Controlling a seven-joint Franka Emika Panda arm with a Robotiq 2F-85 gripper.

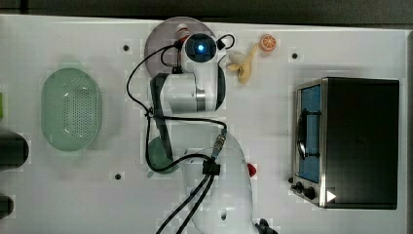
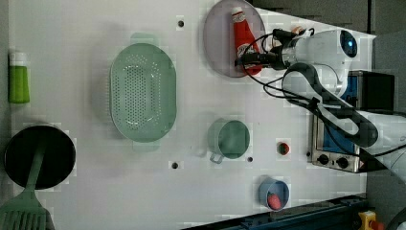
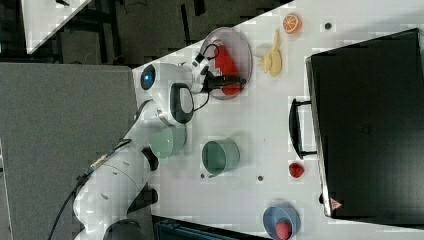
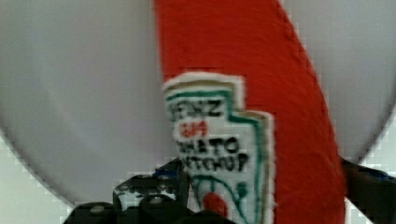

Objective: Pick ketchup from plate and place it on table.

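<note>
1. Top view: the white arm reaches over the plate (image 1: pixel 160 36) at the far edge of the white surface (image 1: pixel 73 195); the ketchup (image 1: pixel 183 32) cap shows just beyond the wrist. A green colander (image 1: pixel 71 108) lies toward the top view's left, an oven (image 1: pixel 348 141) toward the top view's right.
2. Left view: the ketchup (image 2: pixel 244 40) lies flat on the plate (image 2: pixel 218 38); the gripper (image 2: pixel 251 60) is spread wide astride the bottle's lower body.
3. Right view: the gripper (image 3: pixel 231 79) is low over the ketchup (image 3: pixel 226 62) on the plate (image 3: pixel 242 45).
4. Wrist view: the ketchup (image 4: pixel 243 107) label sits between the dark fingers (image 4: pixel 144 196), with the plate (image 4: pixel 70 93) beneath.
</note>
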